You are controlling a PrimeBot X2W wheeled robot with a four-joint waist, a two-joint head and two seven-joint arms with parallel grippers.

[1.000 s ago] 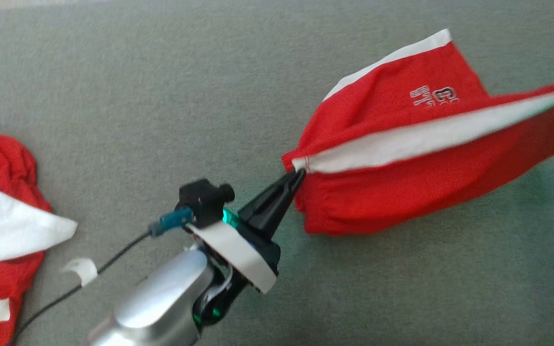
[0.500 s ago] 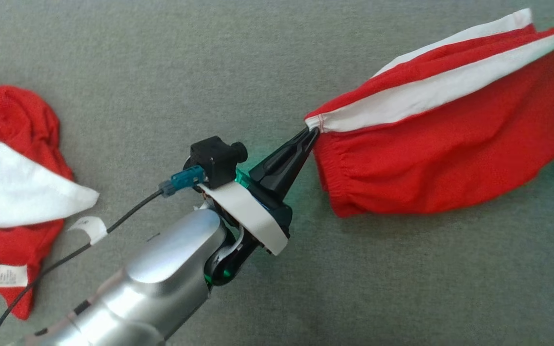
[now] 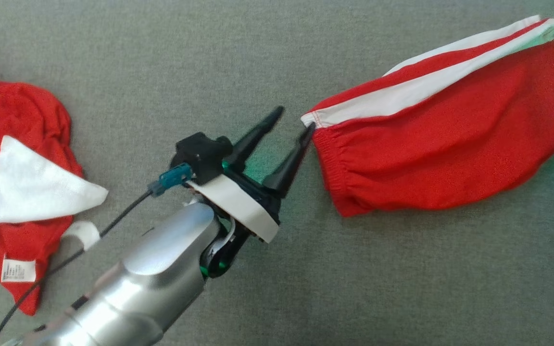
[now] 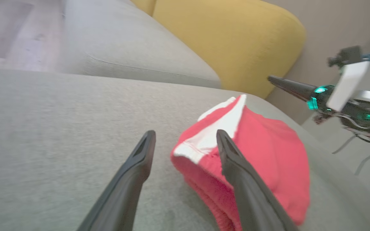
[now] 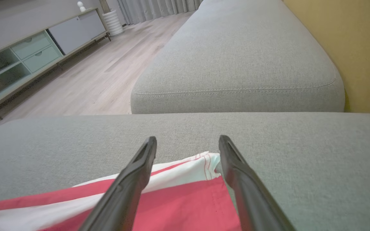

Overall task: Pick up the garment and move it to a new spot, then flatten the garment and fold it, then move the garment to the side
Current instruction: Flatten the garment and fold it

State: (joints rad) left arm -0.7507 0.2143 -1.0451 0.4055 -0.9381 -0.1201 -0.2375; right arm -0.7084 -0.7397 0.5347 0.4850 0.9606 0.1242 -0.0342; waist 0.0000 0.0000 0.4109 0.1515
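Our left gripper point(image 3: 295, 118) and right gripper point(image 5: 188, 138) have just opened their jaws. The red shorts point(image 3: 440, 144) now lie released and stretched on the sofa point(image 3: 161, 57), so we think flattening comes next.

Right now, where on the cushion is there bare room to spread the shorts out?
Bare cushion lies along the top, between the other red garment and the shorts, and below the shorts at lower right. Crowded: the left edge, and around the open fingers of the left gripper.
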